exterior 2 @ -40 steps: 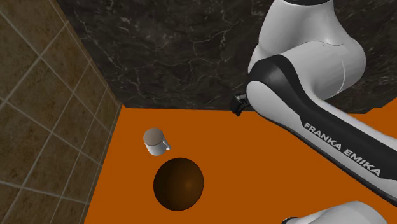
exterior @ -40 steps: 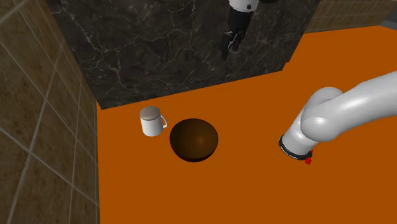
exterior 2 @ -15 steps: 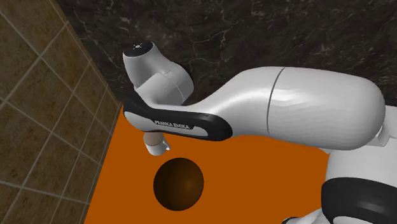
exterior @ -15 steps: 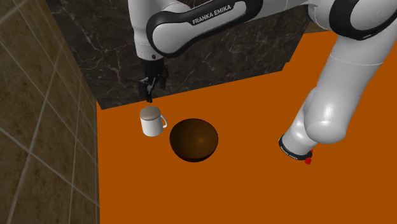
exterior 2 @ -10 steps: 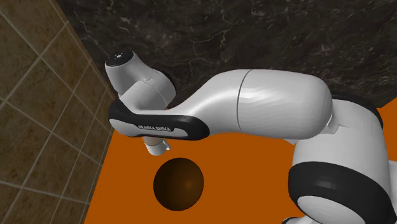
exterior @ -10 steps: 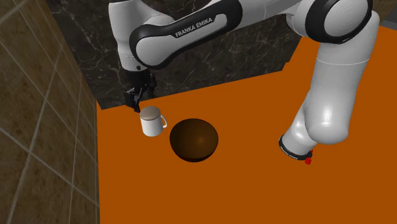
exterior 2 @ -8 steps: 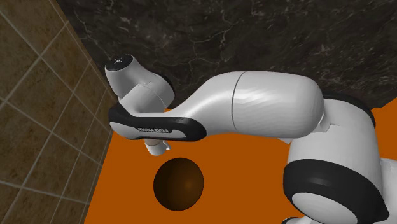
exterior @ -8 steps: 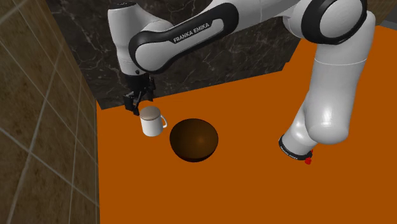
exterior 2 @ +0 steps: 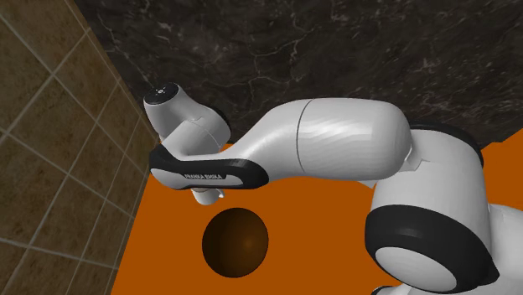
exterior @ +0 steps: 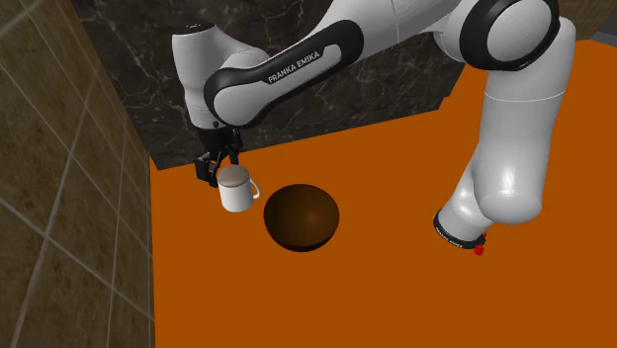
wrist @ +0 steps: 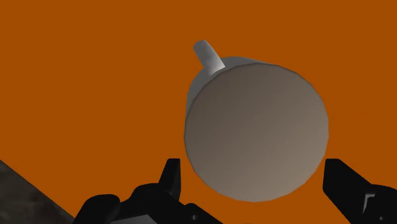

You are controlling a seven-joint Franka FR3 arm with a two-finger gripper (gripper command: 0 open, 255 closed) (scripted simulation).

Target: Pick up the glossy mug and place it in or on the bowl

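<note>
Jaws spread wide over the mug, their 2 black fingers [wrist: 170, 181] flanking the near side of its rim without touching it, as the wrist view shows. The white mug [wrist: 254, 127] stands upright on an orange bench [wrist: 83, 83], its long axis vertical. Its mouth is drawn as a flat grey disc facing the camera, and its handle [wrist: 208, 56] points away from the fingers.

From the shoulder view, the mug [exterior: 235, 191] sits near the bench's far corner. Its handle is turned to that view's right, toward a dark brown bowl [exterior: 302, 217] that lies just beside it but apart. The jaws hang at the rim on the side away from the bowl.

White capitals reading "FRANKA EMIKA" run along a black band [exterior: 292, 67] on the white arm [exterior: 514, 148]. In the second exterior view the band [exterior 2: 205, 176] carries lettering too small to read. It covers most of the mug [exterior 2: 204, 198], of which a sliver shows just above the bowl [exterior 2: 235, 243].

Behind the bench rises a dark marbled wall [exterior: 326, 99], with a brown tiled wall [exterior: 59, 198] at the shoulder view's left.
</note>
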